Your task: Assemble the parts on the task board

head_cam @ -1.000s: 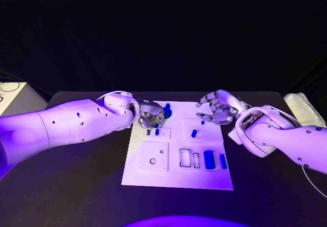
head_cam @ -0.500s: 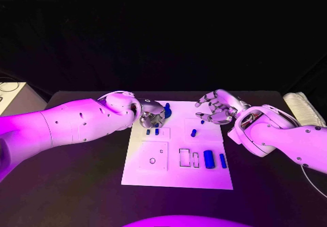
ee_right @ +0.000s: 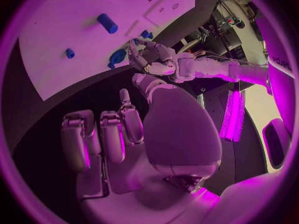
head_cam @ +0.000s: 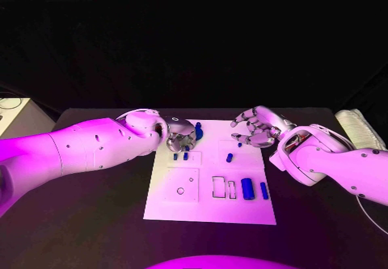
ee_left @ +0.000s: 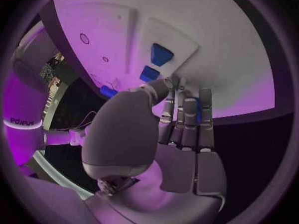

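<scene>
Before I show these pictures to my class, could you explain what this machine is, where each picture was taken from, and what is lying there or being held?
This is a robot with two white arms, each ending in a silver hand. The square picture comes from a camera on its head, looking down at a black table. The two round pictures come from cameras at its wrists, looking along each hand.

On the table lies a white task board with outlined slots. Several blue parts lie or stand on it.

The left hand is over the board's far left corner. Its wrist view shows a small blue part that seems to be held between its fingers. The right hand hangs over the board's far right corner. Its fingers are apart and hold nothing.
</scene>
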